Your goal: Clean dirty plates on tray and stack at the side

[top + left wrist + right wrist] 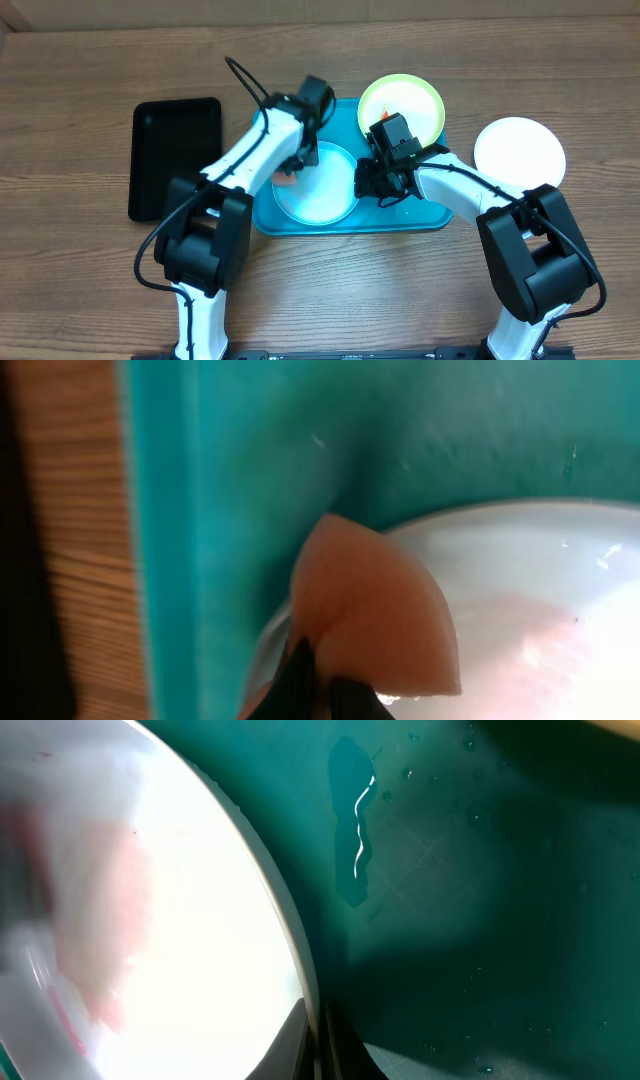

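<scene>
The turquoise tray (400,218) lies mid-table. The light blue plate (322,190) sits on it with a faint pink smear; it also shows in the left wrist view (545,590) and the right wrist view (170,890). My left gripper (288,172) is shut on a peach sponge (375,610) pressed on the plate's left rim. My right gripper (368,185) is shut on the plate's right rim (318,1035). The yellow-green plate (415,110) with a red smear rests at the tray's back right corner. The white plate (519,150) lies on the table to the right.
A black tray (175,155) lies on the table left of the turquoise tray. A small water puddle (355,820) sits on the tray floor beside the blue plate. The table is wood grain.
</scene>
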